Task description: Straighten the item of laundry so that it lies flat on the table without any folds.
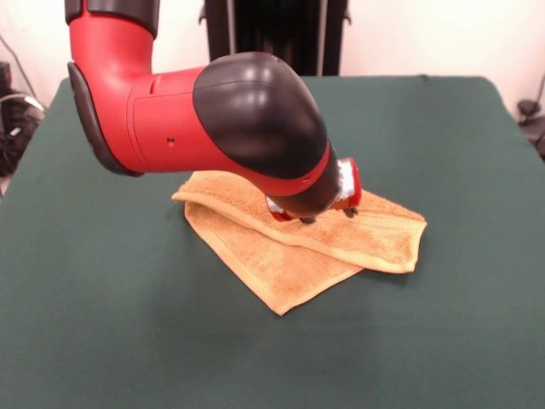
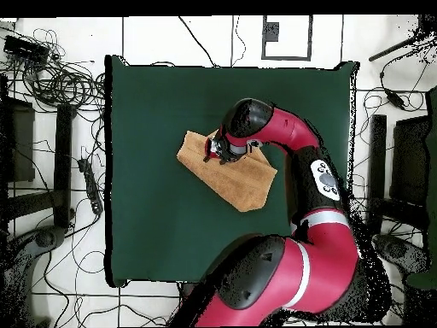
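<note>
While the large rectangular dark green cloth worktop [image 1: 102,324] fills most of both views, the red and black robot arm [image 1: 221,119] reaches low over its middle. Beneath the arm lies the small orange-tan terry-cloth hand towel [image 1: 294,268], folded over itself with one layer across another and a corner pointing toward the camera in the front view. At the towel's upper fold sits the end effector [image 1: 328,213]; it is released, not clenched.
</note>
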